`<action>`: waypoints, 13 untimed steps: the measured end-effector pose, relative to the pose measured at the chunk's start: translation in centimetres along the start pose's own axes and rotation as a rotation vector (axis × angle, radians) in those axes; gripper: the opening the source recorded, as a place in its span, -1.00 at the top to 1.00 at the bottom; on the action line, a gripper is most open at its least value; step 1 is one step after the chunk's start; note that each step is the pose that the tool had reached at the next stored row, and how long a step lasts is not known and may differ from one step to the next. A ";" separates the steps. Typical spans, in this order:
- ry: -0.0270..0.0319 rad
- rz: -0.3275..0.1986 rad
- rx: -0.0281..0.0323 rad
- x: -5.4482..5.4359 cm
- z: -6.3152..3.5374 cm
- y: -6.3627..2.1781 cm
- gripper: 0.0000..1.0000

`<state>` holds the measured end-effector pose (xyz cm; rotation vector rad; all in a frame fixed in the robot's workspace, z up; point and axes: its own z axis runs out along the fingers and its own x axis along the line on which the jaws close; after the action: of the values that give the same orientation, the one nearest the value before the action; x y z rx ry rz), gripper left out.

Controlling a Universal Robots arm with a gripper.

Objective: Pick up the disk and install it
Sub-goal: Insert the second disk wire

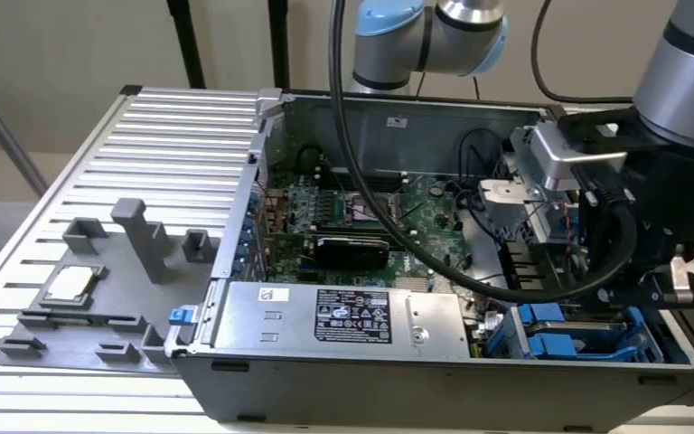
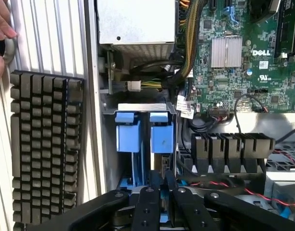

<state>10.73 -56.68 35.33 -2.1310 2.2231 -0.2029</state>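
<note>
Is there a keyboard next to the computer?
Yes, a black keyboard lies on the ribbed table just outside the computer case wall.

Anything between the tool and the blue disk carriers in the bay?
Nothing visible. The tool hangs directly over the bright blue plastic disk carriers, which sit in the grey metal bay, with no part crossing the gap.
</note>
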 end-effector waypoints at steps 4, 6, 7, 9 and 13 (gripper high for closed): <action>-0.0059 0.001 0.0102 0.0 0.51 0.16 1.00; -0.0082 0.002 0.0140 0.0 0.63 0.25 1.00; -0.0093 0.002 0.0153 -0.1 0.66 0.29 1.00; -0.0120 0.002 0.0171 -0.1 0.70 0.39 1.00; -0.0200 0.003 0.0200 -0.1 0.80 0.47 1.00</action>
<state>10.38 -56.61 34.47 -2.1101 2.2038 -0.2020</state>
